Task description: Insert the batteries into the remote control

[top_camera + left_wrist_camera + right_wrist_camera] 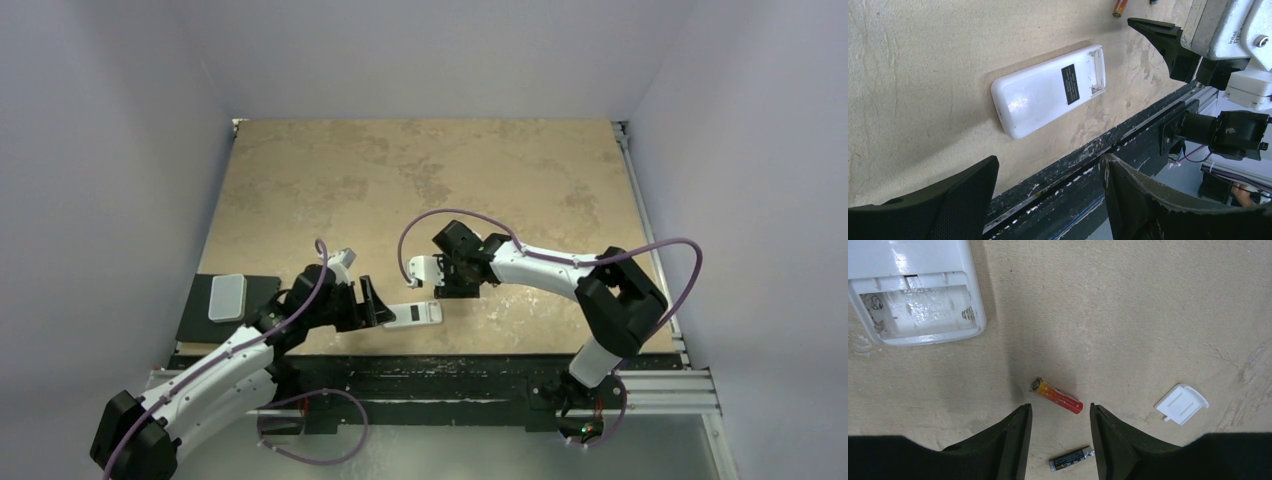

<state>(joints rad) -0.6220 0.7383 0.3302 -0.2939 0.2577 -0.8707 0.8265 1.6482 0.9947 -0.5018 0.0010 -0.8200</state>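
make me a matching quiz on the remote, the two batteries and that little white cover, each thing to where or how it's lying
Things:
1. remote control
2. orange battery
3. dark battery
4. white cover

Place or state:
a. lies farther from the remote than the other cell
b. back up, compartment open and empty
c. lies right of both cells in the right wrist view
d. lies nearer the remote's open end

Pairs: 1-b, 2-d, 3-a, 4-c
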